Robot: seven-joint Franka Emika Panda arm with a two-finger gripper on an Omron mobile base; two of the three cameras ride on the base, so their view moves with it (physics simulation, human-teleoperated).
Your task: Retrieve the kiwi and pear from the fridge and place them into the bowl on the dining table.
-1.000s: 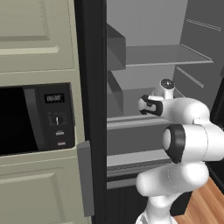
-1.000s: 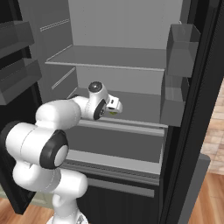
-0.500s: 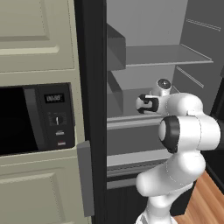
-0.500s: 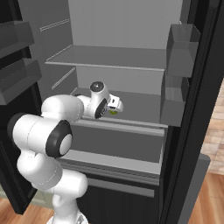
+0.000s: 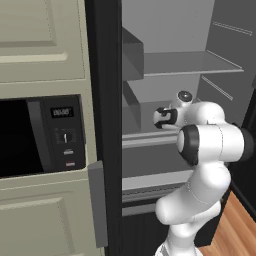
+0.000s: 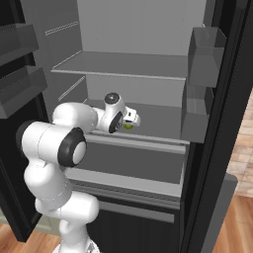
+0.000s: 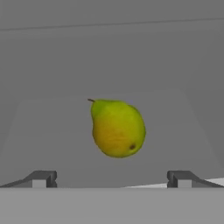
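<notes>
Your arm has folded further into the fridge [image 6: 148, 64]. The gripper [image 7: 111, 177] hangs wide open, empty, with the pear [image 7: 117, 127] at frame centre between its fingertips, on the shelf; closing in comes next.

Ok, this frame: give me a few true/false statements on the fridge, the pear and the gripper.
1. The fridge stands open. True.
2. The gripper is shut on the pear. False: its jaws stand wide open, the pear ahead between the fingertips and untouched.
3. The pear lies on a grey fridge shelf. True.
4. The fruit in front of the hand is bright green and round. False: it is yellow with a green top and a stem, slightly tapered.
5. The microwave sits right of the fridge in the left base view. False: left.
</notes>
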